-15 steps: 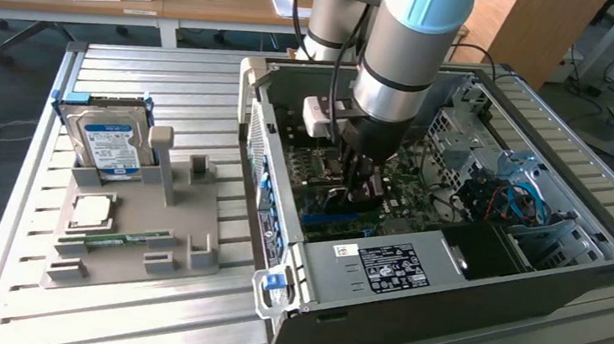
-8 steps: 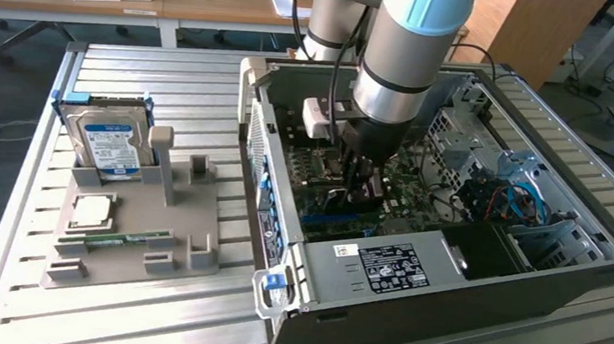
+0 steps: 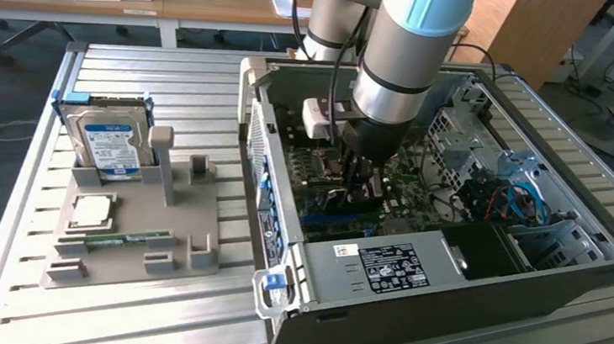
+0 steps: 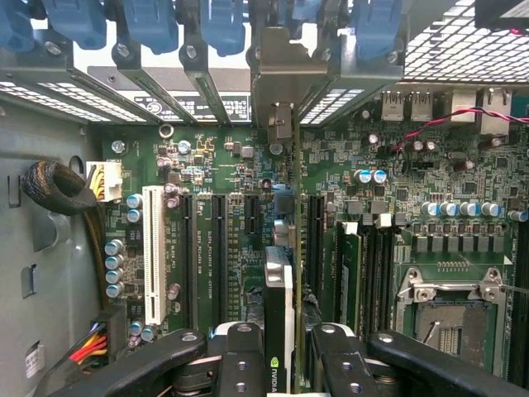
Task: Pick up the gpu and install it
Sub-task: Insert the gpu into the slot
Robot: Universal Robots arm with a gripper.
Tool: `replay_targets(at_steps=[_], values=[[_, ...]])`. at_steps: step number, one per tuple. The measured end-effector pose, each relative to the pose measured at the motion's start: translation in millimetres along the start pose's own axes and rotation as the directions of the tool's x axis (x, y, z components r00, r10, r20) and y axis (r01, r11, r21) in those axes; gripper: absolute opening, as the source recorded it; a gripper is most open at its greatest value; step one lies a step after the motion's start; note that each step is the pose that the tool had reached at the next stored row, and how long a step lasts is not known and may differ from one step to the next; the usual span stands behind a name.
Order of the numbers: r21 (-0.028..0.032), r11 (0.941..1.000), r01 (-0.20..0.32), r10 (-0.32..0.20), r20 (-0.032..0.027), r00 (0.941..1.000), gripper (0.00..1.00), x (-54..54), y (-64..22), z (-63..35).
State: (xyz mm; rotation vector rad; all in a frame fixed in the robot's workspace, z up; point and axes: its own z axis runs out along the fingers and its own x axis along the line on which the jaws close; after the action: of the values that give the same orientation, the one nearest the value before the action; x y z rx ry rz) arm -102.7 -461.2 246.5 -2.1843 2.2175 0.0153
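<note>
The gpu (image 4: 279, 298) shows edge-on in the wrist view as a thin card with a green logo near the fingers. Its silver bracket (image 4: 275, 91) reaches the row of rear slot covers of the case. My gripper (image 4: 285, 351) is shut on the gpu, with one black finger (image 4: 240, 356) on each side. The card stands upright over the black expansion slots of the green motherboard (image 4: 223, 165); whether it is seated I cannot tell. In the exterior view the gripper (image 3: 360, 177) is deep inside the open computer case (image 3: 411, 271), with the gpu (image 3: 363, 199) below it.
Left of the case a grey fixture (image 3: 133, 223) carries a blue-labelled hard drive (image 3: 107, 140), a processor (image 3: 91, 210) and a green memory stick (image 3: 126, 239). Inside the case are a white slot (image 4: 153, 252), an empty processor socket (image 4: 450, 322), cable bundles (image 4: 58, 190) and blue clips (image 4: 149, 21).
</note>
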Motion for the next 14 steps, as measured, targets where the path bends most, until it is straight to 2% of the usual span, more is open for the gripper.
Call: replay_targets(at_steps=[14], values=[[-0.0001,1.0000,0.000,0.000,-0.0001,1.0000,0.27,0.1,1.2,0.5]])
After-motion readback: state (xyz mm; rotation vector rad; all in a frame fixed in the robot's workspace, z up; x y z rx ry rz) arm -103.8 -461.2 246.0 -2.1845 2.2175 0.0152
